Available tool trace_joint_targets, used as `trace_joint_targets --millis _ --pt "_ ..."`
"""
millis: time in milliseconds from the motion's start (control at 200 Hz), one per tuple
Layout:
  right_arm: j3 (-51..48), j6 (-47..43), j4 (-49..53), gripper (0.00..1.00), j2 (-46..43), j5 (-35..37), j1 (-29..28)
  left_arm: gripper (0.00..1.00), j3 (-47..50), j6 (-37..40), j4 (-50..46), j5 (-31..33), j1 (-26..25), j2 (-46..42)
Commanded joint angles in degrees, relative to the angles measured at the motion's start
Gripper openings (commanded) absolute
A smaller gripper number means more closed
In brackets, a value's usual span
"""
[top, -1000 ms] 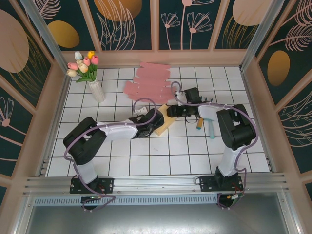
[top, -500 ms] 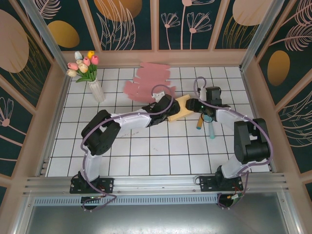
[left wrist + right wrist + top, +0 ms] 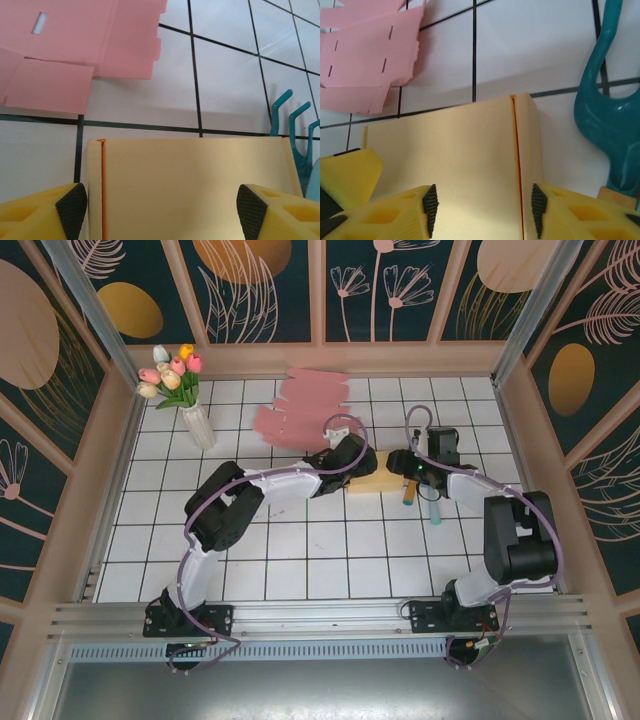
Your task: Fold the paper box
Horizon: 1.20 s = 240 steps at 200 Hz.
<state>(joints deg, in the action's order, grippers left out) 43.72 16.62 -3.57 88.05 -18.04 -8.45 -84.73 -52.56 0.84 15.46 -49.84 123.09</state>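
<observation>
— What is seen from above?
— The left gripper (image 3: 347, 456) and right gripper (image 3: 405, 462) are brought together at the cream paper box (image 3: 378, 480), which is laid near the flat pink sheets (image 3: 305, 410).
— And from the wrists?
— An orange crease (image 3: 102, 190) is resolved. Both pairs of fingers are held apart over the box; contact cannot be told. A teal tool (image 3: 607, 115) is seen just beside it.
— What is changed?
— The box has been carried rightward and levelled.

cream box (image 3: 190, 190) cropped below, teal tool (image 3: 605, 120) cropped
</observation>
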Motion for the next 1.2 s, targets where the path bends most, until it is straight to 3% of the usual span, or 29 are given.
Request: trace_joint_targets --millis 0,210,390,530,711,911,1196 --pt "-0.65 0.52 0.99 0.61 -1.68 4.19 0.45 0.82 -2.33 1.70 -1.24 1.03 -0.21 0.49" --pt "-1.20 0.69 0.04 0.62 -7.15 6.80 -1.08 0.84 0.06 6.96 -4.89 9.96 0.48 -4.59" --pt "3.16 -0.17 -1.60 0.62 -6.21 6.37 -5.22 0.85 11.25 10.70 -3.41 9.90 5.67 -14.92" --pt "11.98 -0.52 -0.44 0.61 3.08 4.37 -6.78 0.85 22.30 12.88 1.59 8.06 10.05 -23.76" --pt "26.83 -0.98 2.46 0.60 17.99 2.68 -6.93 0.86 31.68 16.70 7.07 13.82 10.64 -32.70" --pt "41.06 0.25 6.35 0.59 32.22 2.76 -7.46 0.86 35.35 18.52 10.70 16.71 10.65 -34.49" --pt "49.75 1.31 6.81 0.53 43.83 -1.55 -8.84 0.87 38.49 17.97 16.62 11.58 10.76 -33.05"
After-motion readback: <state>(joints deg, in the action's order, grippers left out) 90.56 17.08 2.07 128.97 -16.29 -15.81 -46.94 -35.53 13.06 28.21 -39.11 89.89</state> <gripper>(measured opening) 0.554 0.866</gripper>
